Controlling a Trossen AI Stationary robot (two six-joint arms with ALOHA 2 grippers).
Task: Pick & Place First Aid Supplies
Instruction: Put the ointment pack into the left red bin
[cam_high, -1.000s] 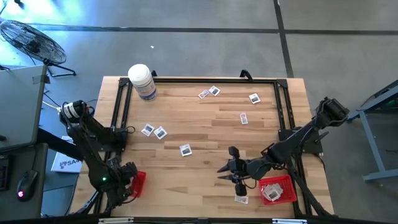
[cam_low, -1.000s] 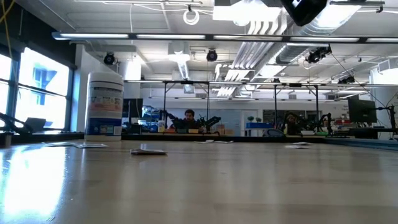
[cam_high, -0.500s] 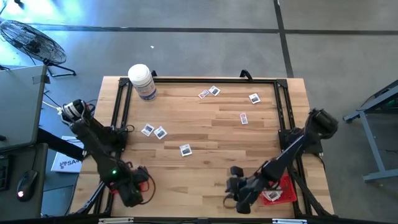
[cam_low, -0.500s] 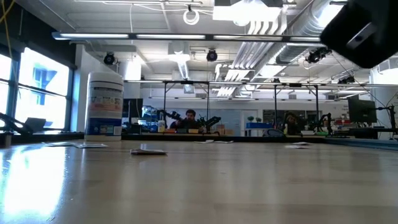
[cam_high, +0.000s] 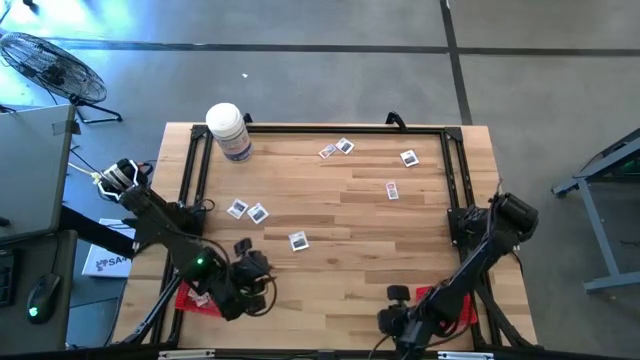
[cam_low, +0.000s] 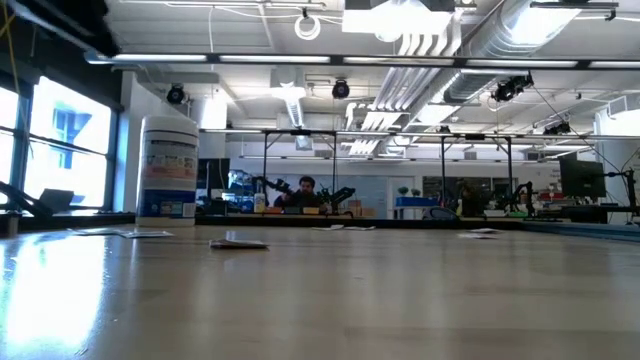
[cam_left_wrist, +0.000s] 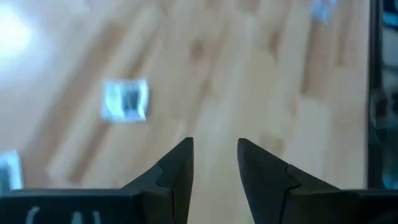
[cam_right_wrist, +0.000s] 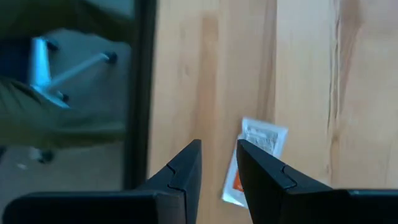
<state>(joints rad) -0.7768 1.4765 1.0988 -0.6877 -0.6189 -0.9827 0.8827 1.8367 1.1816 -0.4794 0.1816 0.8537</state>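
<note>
Several small white first aid packets lie flat on the wooden table: two (cam_high: 237, 208) (cam_high: 258, 213) at the left, one (cam_high: 298, 241) in the middle, and others toward the far edge (cam_high: 345, 146) (cam_high: 408, 158) (cam_high: 391, 190). My left gripper (cam_high: 248, 252) (cam_left_wrist: 214, 149) hovers open over bare wood near the middle packet (cam_left_wrist: 126, 99), nothing between its fingers. My right gripper (cam_high: 388, 320) (cam_right_wrist: 219, 149) is open at the near edge, pointing down. One packet (cam_right_wrist: 261, 140) lies on the table just beyond one fingertip, which partly covers it.
A red tray (cam_high: 190, 298) sits at the near left under my left arm, another (cam_high: 455, 298) at the near right under my right arm. A large white bottle (cam_high: 228, 130) stands at the far left corner. A black frame (cam_high: 320, 130) edges the table.
My left gripper has left the near-left red tray, rising and going toward the table's middle. My right gripper has swung from the middle toward the near edge and sunk, tipping downward, and now stands over the packet beside the right tray.
</note>
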